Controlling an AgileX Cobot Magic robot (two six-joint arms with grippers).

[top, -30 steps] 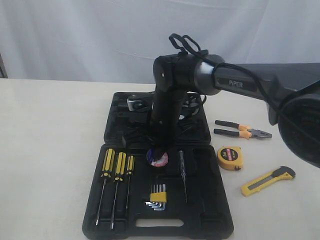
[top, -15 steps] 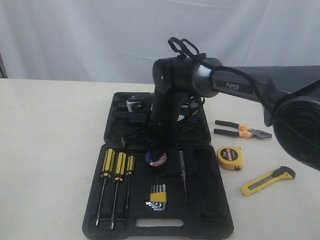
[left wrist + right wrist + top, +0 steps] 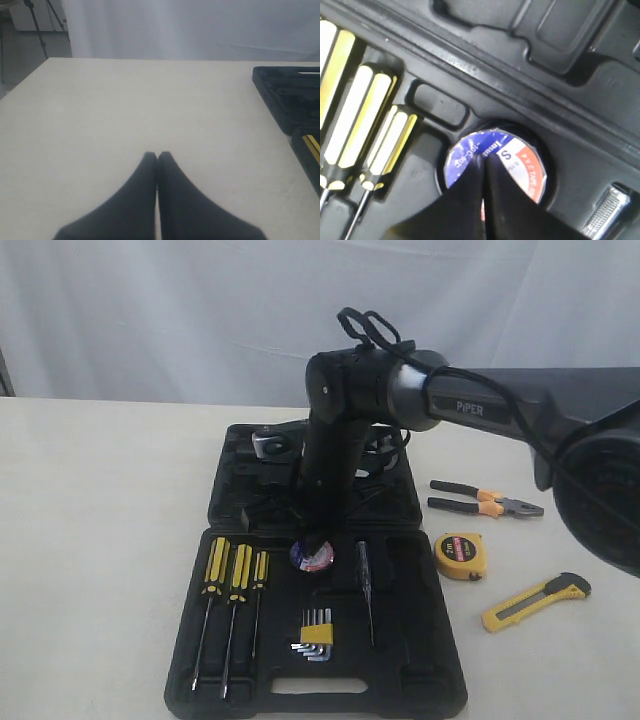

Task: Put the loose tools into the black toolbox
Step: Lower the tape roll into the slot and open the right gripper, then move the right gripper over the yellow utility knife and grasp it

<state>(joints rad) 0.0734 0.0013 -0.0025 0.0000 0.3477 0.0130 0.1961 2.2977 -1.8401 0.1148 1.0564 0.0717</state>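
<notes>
Your black tape roll (image 3: 520, 165) with the round blue, white and red label lies flat in a round recess of the open black plastic toolbox (image 3: 420, 640), just beside the shortest yellow-and-black screwdriver (image 3: 395, 140). Right claw (image 3: 483, 161) sits directly over that label, fingers pressed together, pinching nothing; can't tell if it touches. Left claw (image 3: 157, 156) is also pressed together, over the cream desk (image 3: 125, 100).

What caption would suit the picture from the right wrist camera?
Closed right gripper at the tape roll lying in a round recess of the black toolbox, beside three screwdrivers.
</notes>
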